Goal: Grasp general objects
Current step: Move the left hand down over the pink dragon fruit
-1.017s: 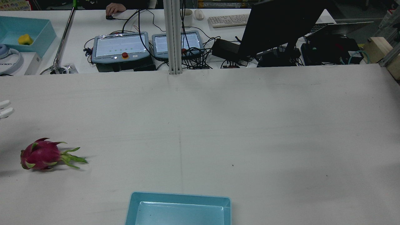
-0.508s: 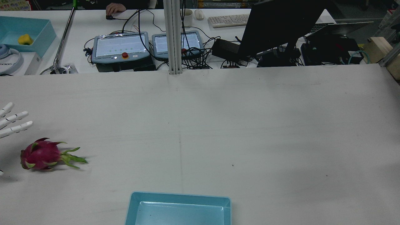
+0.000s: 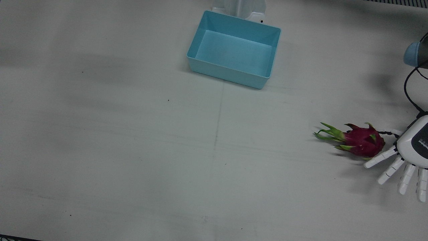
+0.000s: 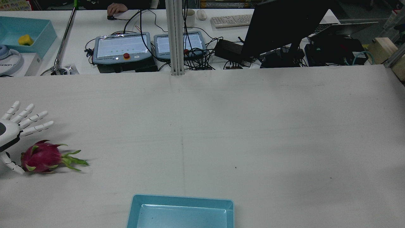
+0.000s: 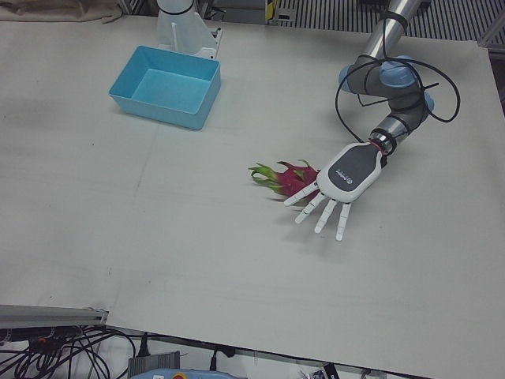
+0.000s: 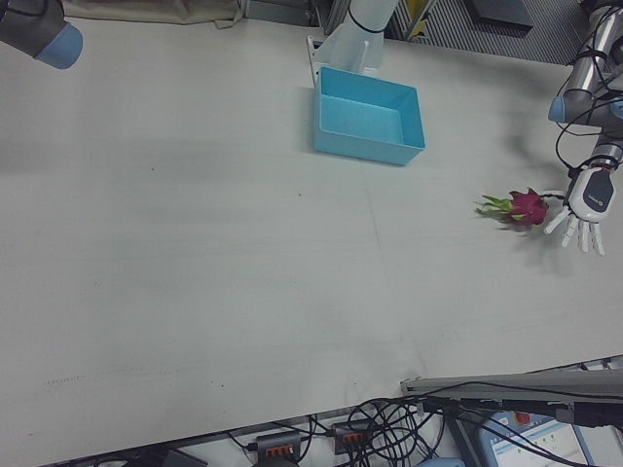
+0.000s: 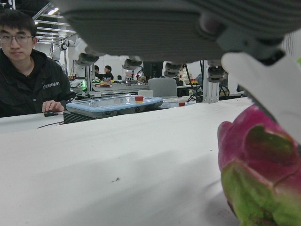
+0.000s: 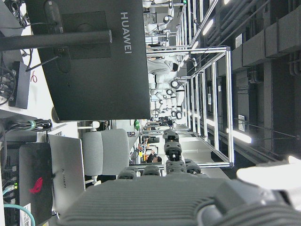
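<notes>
One fruit (image 5: 293, 178) lies on the table (image 5: 158, 221); your left hand (image 5: 335, 183) hovers just beside it, fingers (image 5: 322, 214) spread apart, holding nothing; right hand is open

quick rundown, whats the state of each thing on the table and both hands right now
dragon fruit: lying on its side on the table, not lifted, green tips pointing away from the left hand.
left hand: open, fingers spread, right beside the fruit; contact cannot be judged.
blue bin: upright, empty.
right hand: seen only in its own camera, off the table; open.
</notes>
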Controlling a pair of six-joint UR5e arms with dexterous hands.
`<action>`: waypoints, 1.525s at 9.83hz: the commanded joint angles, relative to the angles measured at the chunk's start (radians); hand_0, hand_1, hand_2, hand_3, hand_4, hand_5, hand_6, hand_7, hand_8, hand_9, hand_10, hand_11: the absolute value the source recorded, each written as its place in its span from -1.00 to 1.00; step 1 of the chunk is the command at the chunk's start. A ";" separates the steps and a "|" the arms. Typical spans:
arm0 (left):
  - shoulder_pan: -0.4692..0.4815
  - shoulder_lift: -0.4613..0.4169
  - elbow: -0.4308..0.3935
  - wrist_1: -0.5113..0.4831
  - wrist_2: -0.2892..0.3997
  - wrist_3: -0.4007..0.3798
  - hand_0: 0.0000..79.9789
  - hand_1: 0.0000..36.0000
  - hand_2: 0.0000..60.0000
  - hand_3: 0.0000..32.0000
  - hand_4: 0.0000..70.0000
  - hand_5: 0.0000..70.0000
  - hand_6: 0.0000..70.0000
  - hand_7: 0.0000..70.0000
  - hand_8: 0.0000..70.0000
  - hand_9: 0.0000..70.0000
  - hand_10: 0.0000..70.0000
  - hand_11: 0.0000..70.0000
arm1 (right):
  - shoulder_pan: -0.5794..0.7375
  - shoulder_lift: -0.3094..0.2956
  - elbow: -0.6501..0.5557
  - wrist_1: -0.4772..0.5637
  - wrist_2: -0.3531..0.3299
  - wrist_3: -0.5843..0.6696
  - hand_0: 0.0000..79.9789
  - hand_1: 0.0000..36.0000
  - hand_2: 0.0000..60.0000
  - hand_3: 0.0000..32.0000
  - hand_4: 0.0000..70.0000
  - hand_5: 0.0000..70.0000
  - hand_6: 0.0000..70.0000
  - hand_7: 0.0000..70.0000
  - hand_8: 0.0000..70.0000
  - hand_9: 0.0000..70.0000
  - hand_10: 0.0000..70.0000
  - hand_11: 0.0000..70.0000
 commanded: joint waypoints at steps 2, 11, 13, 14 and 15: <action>0.003 -0.027 0.016 0.027 0.002 0.002 0.33 0.46 -0.56 1.00 -1.00 -1.00 -1.00 -0.77 -1.00 -0.99 -1.00 -1.00 | 0.000 -0.001 0.001 0.000 0.000 0.000 -1.00 -1.00 -1.00 -1.00 -1.00 -1.00 -1.00 -1.00 -1.00 -1.00 -1.00 -1.00; 0.015 -0.030 -0.080 0.207 0.081 -0.012 0.14 -0.51 -1.00 1.00 -1.00 -1.00 -1.00 -0.83 -1.00 -1.00 -1.00 -1.00 | 0.000 0.000 0.001 0.000 0.000 0.000 -1.00 -1.00 -1.00 -1.00 -1.00 -1.00 -1.00 -1.00 -1.00 -1.00 -1.00 -1.00; 0.017 -0.030 -0.076 0.199 0.078 -0.007 0.16 -0.33 -1.00 0.93 -1.00 -1.00 -1.00 -0.83 -1.00 -1.00 -1.00 -1.00 | 0.000 -0.001 0.001 0.000 0.000 0.000 -1.00 -1.00 -1.00 -1.00 -1.00 -1.00 -1.00 -1.00 -1.00 -1.00 -1.00 -1.00; 0.017 -0.030 -0.074 0.194 0.072 -0.003 0.17 -0.25 -1.00 0.54 -1.00 -1.00 -1.00 -0.85 -1.00 -1.00 -1.00 -1.00 | 0.000 0.000 0.001 0.000 0.000 0.000 -1.00 -1.00 -1.00 -1.00 -1.00 -1.00 -1.00 -1.00 -1.00 -1.00 -1.00 -1.00; 0.017 -0.030 -0.073 0.188 0.069 0.003 0.20 -0.11 -0.99 -0.07 -1.00 -0.95 -1.00 -0.89 -1.00 -1.00 -1.00 -1.00 | 0.000 -0.001 0.001 0.000 0.000 0.000 -1.00 -1.00 -1.00 -1.00 -1.00 -1.00 -1.00 -1.00 -1.00 -1.00 -1.00 -1.00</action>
